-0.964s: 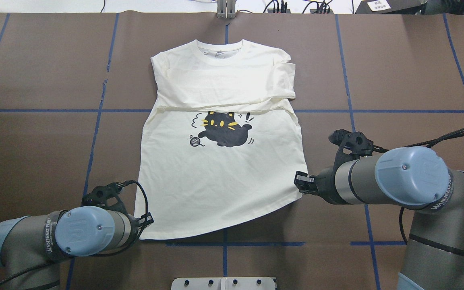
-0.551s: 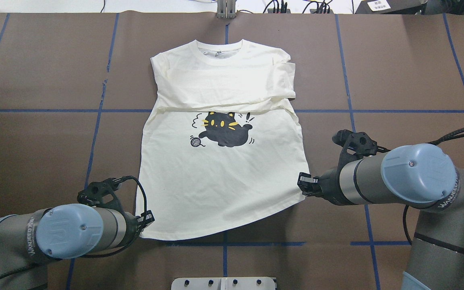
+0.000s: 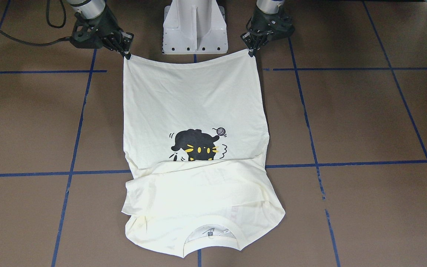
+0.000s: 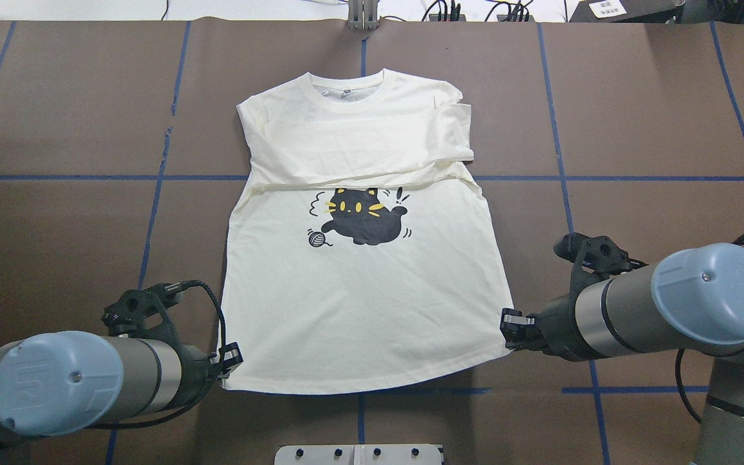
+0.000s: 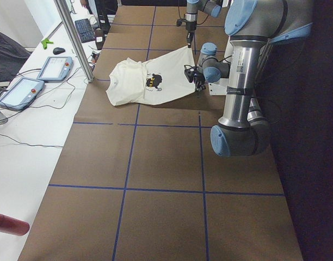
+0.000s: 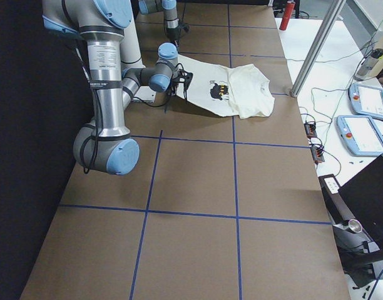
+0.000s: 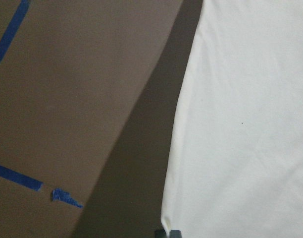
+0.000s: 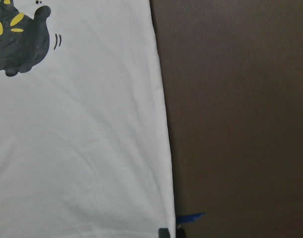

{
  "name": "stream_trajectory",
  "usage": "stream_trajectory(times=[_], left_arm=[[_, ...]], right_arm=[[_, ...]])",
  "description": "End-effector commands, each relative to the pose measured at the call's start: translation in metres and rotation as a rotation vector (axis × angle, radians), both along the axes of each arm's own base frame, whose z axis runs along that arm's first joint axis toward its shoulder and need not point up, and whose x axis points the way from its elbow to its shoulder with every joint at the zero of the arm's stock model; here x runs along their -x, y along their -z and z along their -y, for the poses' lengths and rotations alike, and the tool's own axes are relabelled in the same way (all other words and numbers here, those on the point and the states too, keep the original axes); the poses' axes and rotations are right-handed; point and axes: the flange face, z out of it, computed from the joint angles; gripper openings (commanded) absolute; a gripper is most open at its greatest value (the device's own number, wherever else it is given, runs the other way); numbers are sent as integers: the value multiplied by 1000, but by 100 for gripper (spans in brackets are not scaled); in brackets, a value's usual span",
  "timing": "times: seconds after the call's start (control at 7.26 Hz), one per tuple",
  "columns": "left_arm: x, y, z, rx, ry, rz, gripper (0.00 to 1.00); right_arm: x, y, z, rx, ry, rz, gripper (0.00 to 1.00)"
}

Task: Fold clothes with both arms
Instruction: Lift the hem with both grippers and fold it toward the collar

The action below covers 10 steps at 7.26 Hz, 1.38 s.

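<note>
The shirt lies print-up in the middle of the overhead frame, collar toward the top and hem toward the bottom. Its sleeves are folded across the chest in a band that touches the cat's ears. The left gripper is pinched on the lower-left hem corner and the right gripper on the lower-right one. In each wrist view the cloth corner ends at the fingertips on the bottom edge. The side views show the hem end raised off the table, with shadow beneath it.

The white pedestal sits top centre in the front view, just behind the hem and between the two grippers. Blue tape lines cross the brown table on every side of the shirt. A black cable loops in the front view's upper left corner. In the left-side view a metal post stands at the table edge, upper left of the shirt. On the white bench past it lie pendants, a keyboard and a mouse. A red cylinder shows at that frame's lower left.

Counted: one shirt, one left arm, one right arm, two grippers, one pedestal and one post. In the left-side view there are two pendants, one keyboard and one mouse.
</note>
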Motion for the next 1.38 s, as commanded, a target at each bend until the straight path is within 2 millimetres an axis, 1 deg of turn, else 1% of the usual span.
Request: stream_trajectory(times=[0.0,0.14,0.28,0.41,0.55,0.69,0.83,0.96,1.1,1.24], left_arm=[[38,16,-23,-8,-44,-9,0],[47,21,-37,-13,-78,-24,0],[48,23,-55,-8,-122,-34,0],[49,30,-60,0,-141,-57,0],[49,32,-58,-4,-147,-62,0],[53,37,-48,-41,-147,-72,0],[55,36,-41,-71,-147,-69,0],[62,37,-18,-129,-129,-61,0],[65,32,-1,-176,-161,-42,0],[79,30,23,-167,-120,-33,0]], right_arm=[[1,-3,-29,45,112,8,0],[-4,1,-43,51,146,18,0],[-14,6,-54,55,166,29,0],[-13,11,-56,52,174,40,0],[-2,18,-55,39,171,56,0],[-1,27,-35,20,132,76,0],[-9,30,-19,-17,109,84,0],[-5,38,3,-82,96,101,0],[-10,31,26,-108,69,85,0],[-24,29,45,-153,48,81,0]])
